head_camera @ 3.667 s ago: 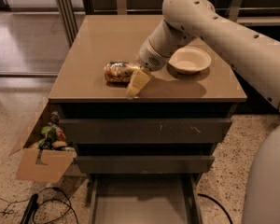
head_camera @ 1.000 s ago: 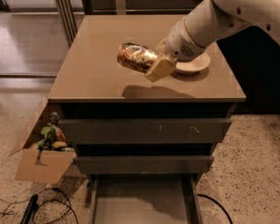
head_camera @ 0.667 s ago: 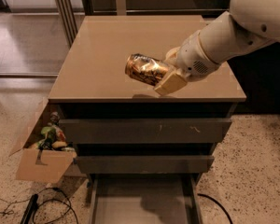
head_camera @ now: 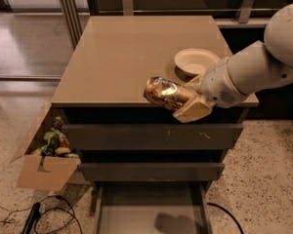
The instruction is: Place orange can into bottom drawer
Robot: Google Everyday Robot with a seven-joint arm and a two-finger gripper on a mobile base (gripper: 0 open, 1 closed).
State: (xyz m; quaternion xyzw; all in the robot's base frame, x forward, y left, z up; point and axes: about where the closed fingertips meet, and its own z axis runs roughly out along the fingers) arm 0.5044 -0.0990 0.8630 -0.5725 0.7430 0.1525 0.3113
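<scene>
1. Gripper (head_camera: 186, 99): the cream two-finger gripper sits out at the front lip of the flat-topped brown cabinet (head_camera: 122, 52). Its fingers are closed to the can's width, one behind and one in front, clamping the small mottled orange-gold drink can (head_camera: 167, 92). The hold looks firm, and nothing else is in the gripper.

2. Can position: it is held in the air and touches no surface. It sticks out sideways from the fingers, away from the wrist. Its long axis is near level, with the free shiny end tipped slightly up.

3. Target: the shallow grey tray of the bottom drawer (head_camera: 132, 204) is pulled open. It lies well below the gripper, a little toward the can's free end. A dark patch on the drawer floor under the gripper is probably the can's shadow.

4. Key relation: the drawer is almost straight down from the hand. Two flat dark grey drawer fronts (head_camera: 151, 136) sit shut between the hand and the drawer, set back from the drop line. The can's axis runs across the drawer's width (my judgement is that it would fit lying flat).

5. Next move, as a guess: lower the can in front of the shut fronts, keeping it clear of them.

6. Bystanders: the cream round bowl (head_camera: 195, 61) rests just behind the gripper on the cabinet top. The open cardboard box of clutter (head_camera: 44, 169) stands well off beyond the can's free end, on the floor.
</scene>
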